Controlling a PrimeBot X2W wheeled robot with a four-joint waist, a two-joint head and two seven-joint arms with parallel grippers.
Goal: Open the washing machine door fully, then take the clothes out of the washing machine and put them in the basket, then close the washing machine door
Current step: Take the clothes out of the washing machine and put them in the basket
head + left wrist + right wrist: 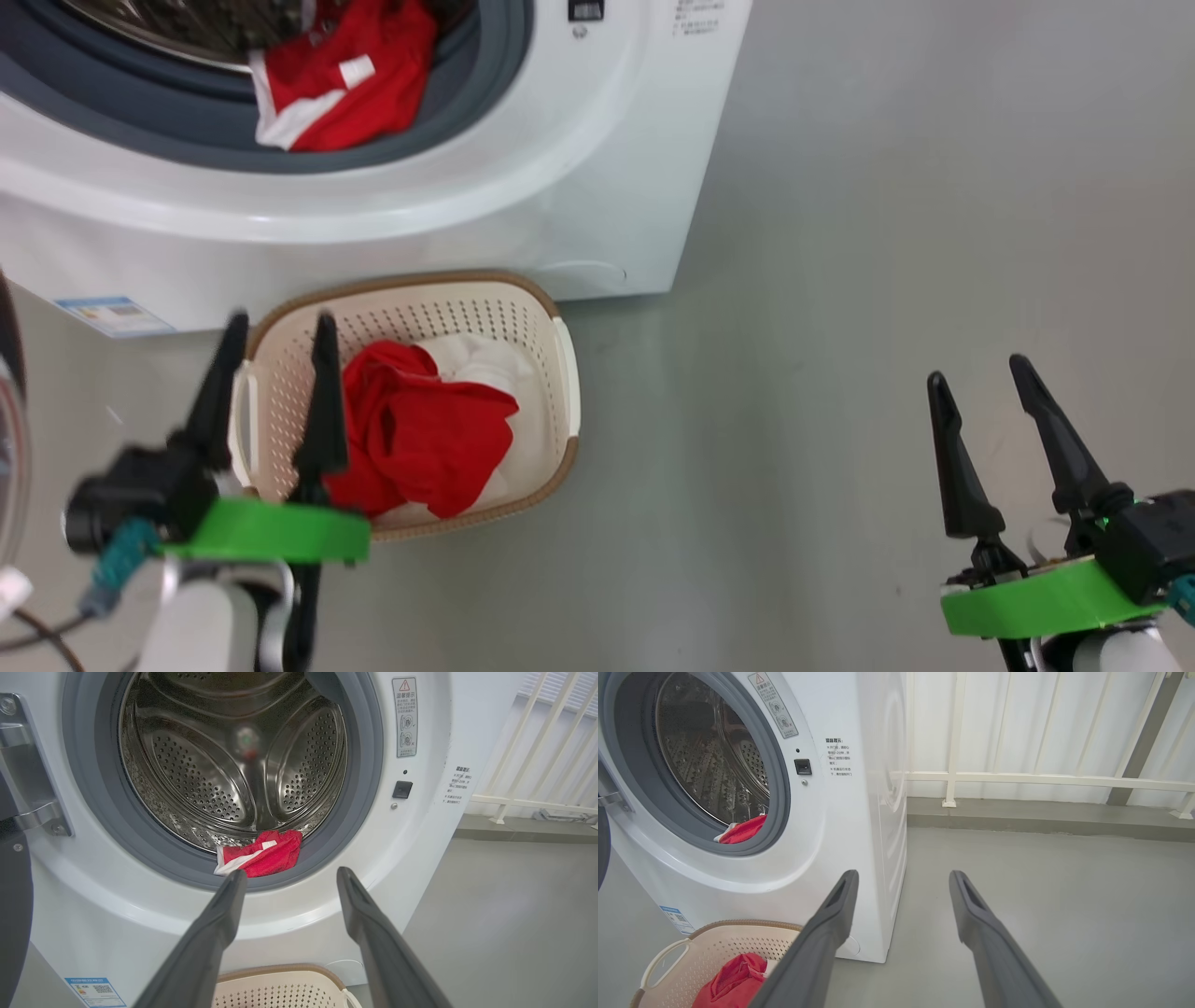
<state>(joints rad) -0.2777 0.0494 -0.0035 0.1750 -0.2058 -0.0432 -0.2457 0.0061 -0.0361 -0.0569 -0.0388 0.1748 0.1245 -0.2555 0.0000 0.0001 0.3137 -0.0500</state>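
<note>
The washer (pixel 579 187) stands open; the dark edge at far left is probably its door (pixel 14 914). A red garment (pixel 355 84) with white trim lies on the grey gasket (pixel 168 121). The basket (pixel 563 373) sits on the floor (pixel 840 373) just before the washer, holding red and white clothes (pixel 420 439). The left gripper (pixel 280 322) hovers over the basket's left side, fingers apart and empty. The right gripper (pixel 977 369), well apart over bare floor, is spread and empty too

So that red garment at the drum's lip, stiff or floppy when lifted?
Probably floppy: the crumpled red fabric garment with white trim drapes over the grey rubber gasket. Likely light, lying in thin folds. It may drag on that lip.
</note>
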